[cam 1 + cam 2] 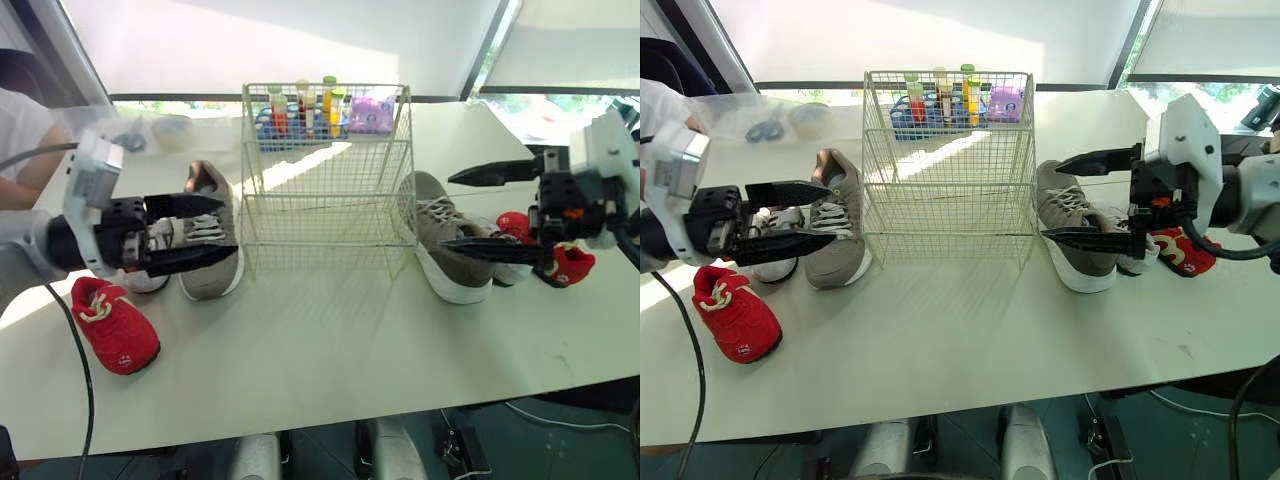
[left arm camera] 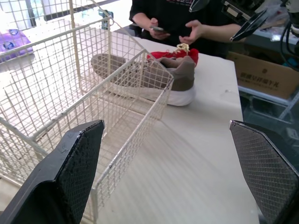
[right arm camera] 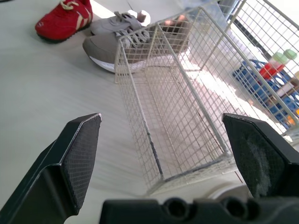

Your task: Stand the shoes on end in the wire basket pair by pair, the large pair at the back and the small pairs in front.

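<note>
Nearest the table's [image 1: 330, 360] front edge, a small red shoe [image 1: 112, 325] lies alone on the left. Further in, the left gripper [image 1: 228, 228] and right gripper [image 1: 447, 210] hover with fingers spread wide, holding nothing (each beside a grey shoe: left one [image 1: 212, 272], right one [image 1: 432, 215], both flat on their soles). A second red shoe [image 1: 570, 265] lies by the right grey one. Between the grey shoes stands the wire basket [image 1: 325, 170], every shoe outside it. Behind it sits a blue bottle rack [image 1: 290, 125].
</note>
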`<state>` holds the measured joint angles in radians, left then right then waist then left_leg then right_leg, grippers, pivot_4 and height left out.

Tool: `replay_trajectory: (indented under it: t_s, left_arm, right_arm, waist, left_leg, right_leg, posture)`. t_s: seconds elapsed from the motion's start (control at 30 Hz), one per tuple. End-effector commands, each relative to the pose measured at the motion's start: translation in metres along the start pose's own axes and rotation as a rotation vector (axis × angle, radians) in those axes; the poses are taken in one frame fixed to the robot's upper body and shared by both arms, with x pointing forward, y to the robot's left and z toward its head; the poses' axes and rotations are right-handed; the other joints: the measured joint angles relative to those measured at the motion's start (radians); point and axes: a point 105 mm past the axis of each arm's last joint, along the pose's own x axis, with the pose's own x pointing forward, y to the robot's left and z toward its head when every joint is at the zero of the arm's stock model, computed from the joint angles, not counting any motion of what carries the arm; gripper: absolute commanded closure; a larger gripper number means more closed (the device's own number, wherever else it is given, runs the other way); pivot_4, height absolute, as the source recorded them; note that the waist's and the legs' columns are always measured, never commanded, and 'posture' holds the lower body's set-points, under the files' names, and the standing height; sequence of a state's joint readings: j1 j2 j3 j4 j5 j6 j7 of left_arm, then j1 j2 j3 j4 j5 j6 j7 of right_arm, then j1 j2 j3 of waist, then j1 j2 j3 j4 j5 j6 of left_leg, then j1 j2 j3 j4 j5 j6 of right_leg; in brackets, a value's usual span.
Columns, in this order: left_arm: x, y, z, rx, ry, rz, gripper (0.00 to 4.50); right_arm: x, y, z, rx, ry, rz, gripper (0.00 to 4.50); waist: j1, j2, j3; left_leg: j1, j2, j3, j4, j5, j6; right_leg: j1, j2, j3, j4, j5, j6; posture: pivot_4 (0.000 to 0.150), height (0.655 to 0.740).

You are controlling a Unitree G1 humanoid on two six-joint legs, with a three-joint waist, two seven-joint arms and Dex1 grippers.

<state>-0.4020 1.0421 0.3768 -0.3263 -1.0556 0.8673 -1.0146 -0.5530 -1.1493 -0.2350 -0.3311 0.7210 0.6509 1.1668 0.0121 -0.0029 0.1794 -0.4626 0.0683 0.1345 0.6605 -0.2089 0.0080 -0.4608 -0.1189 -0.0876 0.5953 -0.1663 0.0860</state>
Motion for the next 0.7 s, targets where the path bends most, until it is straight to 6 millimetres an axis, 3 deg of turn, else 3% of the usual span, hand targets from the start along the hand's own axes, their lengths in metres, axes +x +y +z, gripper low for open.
replay_trajectory:
  t_s: [0.03,0.7]
  left_arm:
    - [-0.001,-0.001,0.011,0.059,-0.009,-0.005,0.1]
    - [0.01,0.004,0.01,0.083,-0.024,-0.012,0.1]
  right_arm:
    - [-0.002,-0.001,0.007,-0.045,-0.025,-0.021,0.0]
    - [0.008,0.006,0.004,-0.085,0.017,0.005,0.0]
  waist:
    - [0.0,0.0,0.0]
    - [0.001,0.0,0.0]
  left_leg:
    - [0.0,0.0,0.0,0.0,0.0,0.0]
    - [0.0,0.0,0.0,0.0,0.0,0.0]
  right_leg:
    - [0.0,0.0,0.0,0.0,0.0,0.0]
    - [0.0,0.0,0.0,0.0,0.0,0.0]
  posture:
    - [0.15,0.74]
    - [0.15,0.74]
